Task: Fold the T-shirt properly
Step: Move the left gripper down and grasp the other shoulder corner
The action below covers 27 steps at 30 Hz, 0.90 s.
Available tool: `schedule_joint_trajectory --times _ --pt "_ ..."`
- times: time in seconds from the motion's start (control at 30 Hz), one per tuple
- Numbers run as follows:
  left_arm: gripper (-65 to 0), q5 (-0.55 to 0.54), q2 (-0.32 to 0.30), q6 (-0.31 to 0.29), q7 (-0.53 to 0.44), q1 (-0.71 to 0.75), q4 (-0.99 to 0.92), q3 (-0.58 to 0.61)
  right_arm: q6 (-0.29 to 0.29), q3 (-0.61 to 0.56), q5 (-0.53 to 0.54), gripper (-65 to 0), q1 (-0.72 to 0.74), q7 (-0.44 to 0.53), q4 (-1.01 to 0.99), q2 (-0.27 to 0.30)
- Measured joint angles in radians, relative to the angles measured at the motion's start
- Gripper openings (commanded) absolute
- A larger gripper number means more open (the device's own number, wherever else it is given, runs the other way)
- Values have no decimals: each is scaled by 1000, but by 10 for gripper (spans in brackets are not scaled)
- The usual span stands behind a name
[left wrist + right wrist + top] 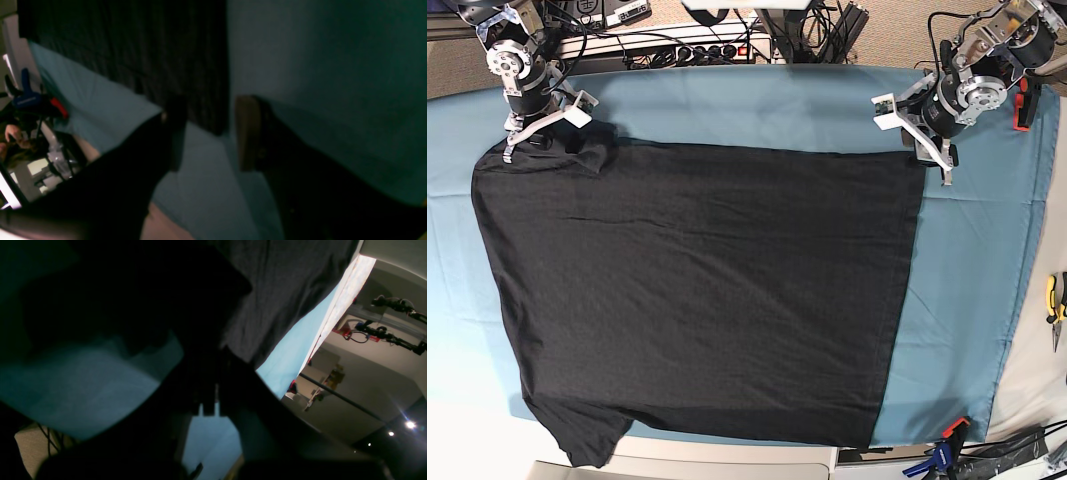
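Observation:
The black T-shirt (697,290) lies spread flat on the teal table cloth (967,300), with one sleeve hanging over the front edge at the lower left. My left gripper (917,140) stands open at the shirt's far right corner. In the left wrist view that corner of the T-shirt (133,43) reaches into the gap between the left gripper's (210,133) fingers, one with a tan pad (248,133). My right gripper (547,130) is shut on the far left corner, where the cloth bunches up. The right wrist view is dark, showing the right gripper (208,400) shut on the T-shirt (283,283) fabric.
A power strip with cables (677,45) runs along the back edge. A red clamp (1025,100) sits behind the left arm, yellow pliers (1055,300) lie at the right edge, and a blue clamp (942,455) grips the front right edge.

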Motion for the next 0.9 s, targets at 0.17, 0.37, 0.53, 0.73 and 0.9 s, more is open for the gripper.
schedule_joint_trajectory --times 0.17,0.37,0.53,0.73,0.9 --pt "-409 -36 0 1 15 0 1 0 0 0 0 -650 0 0 0 0" --pt "-409 -36 4 -14 -55 0 -7 0 0 0 0 -650 0 0 0 0" --pt "-409 -35 17 -38 -93 -6 -24 -5 0 0 0 -650 0 0 0 0" --pt "-409 -47 41 -38 -109 -64 -60 -3 0 0 0 -650 0 0 0 0" --pt "-409 -71 41 -41 -106 -114 -97 -2 0 0 0 -650 0 0 0 0"
